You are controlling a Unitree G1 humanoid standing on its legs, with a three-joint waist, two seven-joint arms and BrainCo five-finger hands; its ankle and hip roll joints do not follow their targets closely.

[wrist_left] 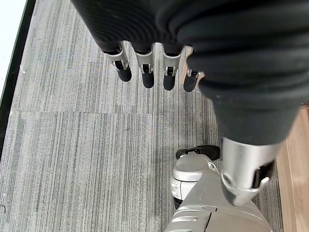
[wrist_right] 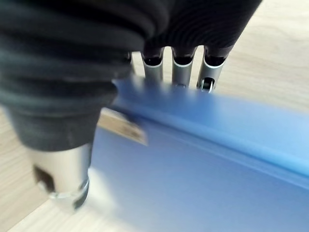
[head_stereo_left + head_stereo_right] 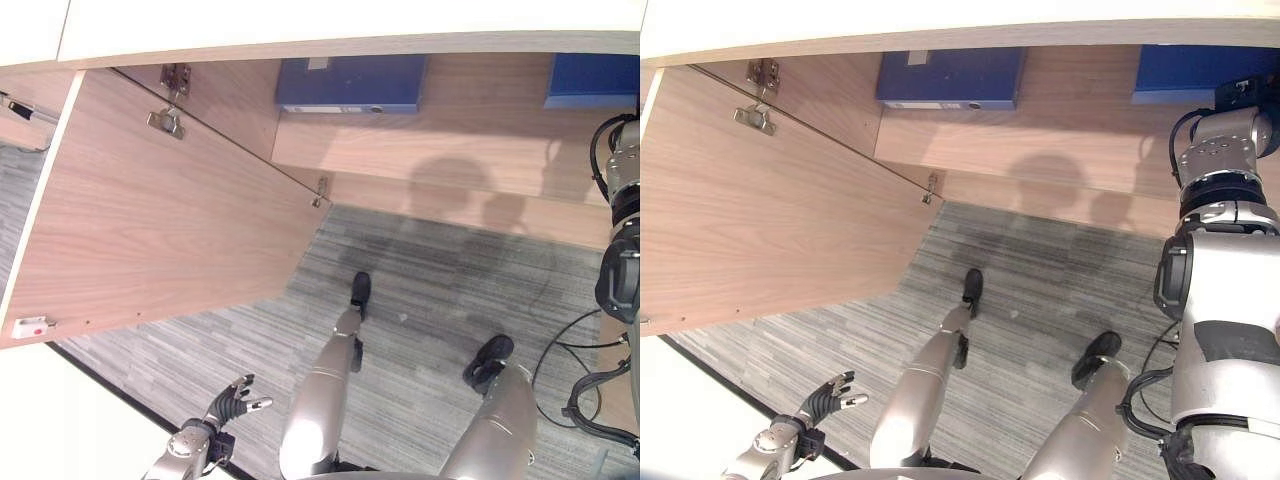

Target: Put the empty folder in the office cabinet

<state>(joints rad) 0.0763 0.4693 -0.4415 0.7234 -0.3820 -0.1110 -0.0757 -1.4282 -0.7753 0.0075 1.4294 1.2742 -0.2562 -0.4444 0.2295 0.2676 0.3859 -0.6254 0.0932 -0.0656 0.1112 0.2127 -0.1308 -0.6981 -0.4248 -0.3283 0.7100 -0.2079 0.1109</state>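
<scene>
My right hand (image 2: 178, 63) is opening on the blue folder (image 2: 203, 159), fingers over its top edge, on the cabinet shelf (image 3: 440, 130). Empty, it should be light, stiff and slick; the spine edge suits. The eye views add my relaxed, empty left hand (image 3: 238, 400).

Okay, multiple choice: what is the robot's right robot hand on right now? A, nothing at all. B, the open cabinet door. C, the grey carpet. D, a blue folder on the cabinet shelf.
D: in the right wrist view the right robot hand has its fingers over the top edge of a blue folder lying on the wooden cabinet shelf.
</scene>
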